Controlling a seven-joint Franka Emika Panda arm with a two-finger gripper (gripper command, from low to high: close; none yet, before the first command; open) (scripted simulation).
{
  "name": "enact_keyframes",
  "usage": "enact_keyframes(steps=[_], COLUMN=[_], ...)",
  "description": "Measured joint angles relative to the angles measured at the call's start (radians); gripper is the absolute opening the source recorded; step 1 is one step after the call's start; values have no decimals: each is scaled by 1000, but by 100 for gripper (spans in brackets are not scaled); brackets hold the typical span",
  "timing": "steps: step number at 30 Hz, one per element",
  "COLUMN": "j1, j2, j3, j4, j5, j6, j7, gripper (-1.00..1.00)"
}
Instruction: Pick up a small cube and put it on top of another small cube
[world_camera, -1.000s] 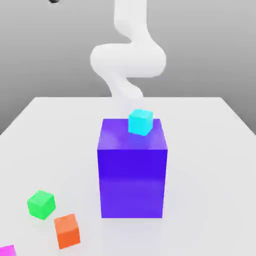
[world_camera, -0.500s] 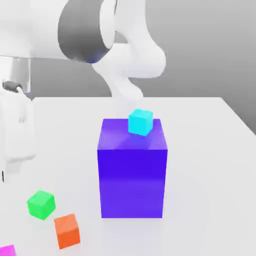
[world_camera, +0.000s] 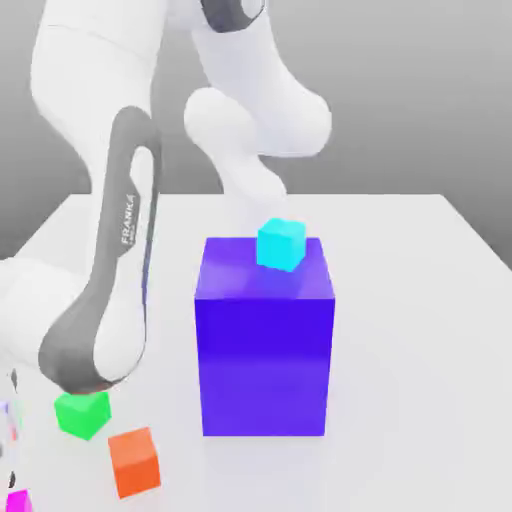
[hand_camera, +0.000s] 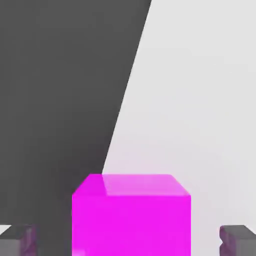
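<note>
Magenta takes up the lower middle of my hand view: the small cube (hand_camera: 131, 215) sits square between the two dark fingertips (hand_camera: 239, 241), one on each side, with a clear gap showing between the cube and each of them. So I read the gripper (hand_camera: 128, 242) as standing apart around the cube, not yet touching it on either face. The exterior view gives me only a sliver of that same cube (world_camera: 16, 499), at the bottom corner on the exterior view's left, right by the near edge of the table (world_camera: 420, 330).

What the outside camera adds is the layout. A tall blue block (world_camera: 264, 335) stands mid-table with a cyan cube (world_camera: 281, 244) resting on its top, toward the back edge. A green cube (world_camera: 82, 413) and an orange cube (world_camera: 135, 461) lie close together, near the magenta one.

The white arm (world_camera: 110, 250) bends down steeply on the exterior view's left, its wrist low above the green cube and partly covering it.

Beyond the cube, my hand view shows the table's edge running diagonally, dark floor past it. The exterior view's right half of the table is open.
</note>
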Motion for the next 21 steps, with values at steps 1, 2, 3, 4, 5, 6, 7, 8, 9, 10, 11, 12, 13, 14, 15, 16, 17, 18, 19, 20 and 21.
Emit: enact_keyframes(steps=[1,2,3,4,5,6,7,8,9,10,11,12,13,14,15,16,17,18,19,20,21], j1=[0,0,0,-2,0,4,8,13,16,15,15,16,18,19,20,22,24,26,27,27,28], j2=[0,0,0,12,0,-24,-54,-87,-120,-152,-183,-213,-244,-274,-305,-335,-366,-397,-428,-459,-490], j3=[0,0,0,2,0,-5,-11,-17,-23,-26,-33,-40,-48,-55,-63,-71,-79,-88,-96,-104,-112], j4=[0,0,0,3,0,-6,-13,-21,-35,-63,-95,-129,-165,-200,-236,-273,-309,-345,-382,-418,-455], j5=[0,1,1,3,1,-3,-9,-15,-20,-20,-18,-15,-14,-14,-15,-18,-22,-29,-38,-49,-62], j6=[0,1,2,10,1,-18,-40,-65,-85,-89,-87,-84,-80,-75,-69,-63,-57,-51,-45,-39,-33], j7=[0,-1,-1,-2,0,3,6,11,17,26,37,49,62,76,91,107,125,144,165,187,211], gripper=[-100,-100,-100,-100,-100,-100,-100,-100,-100,-100,-100,-100,-100,-100,-100,-100,-100,-100,-100,-100,-100])
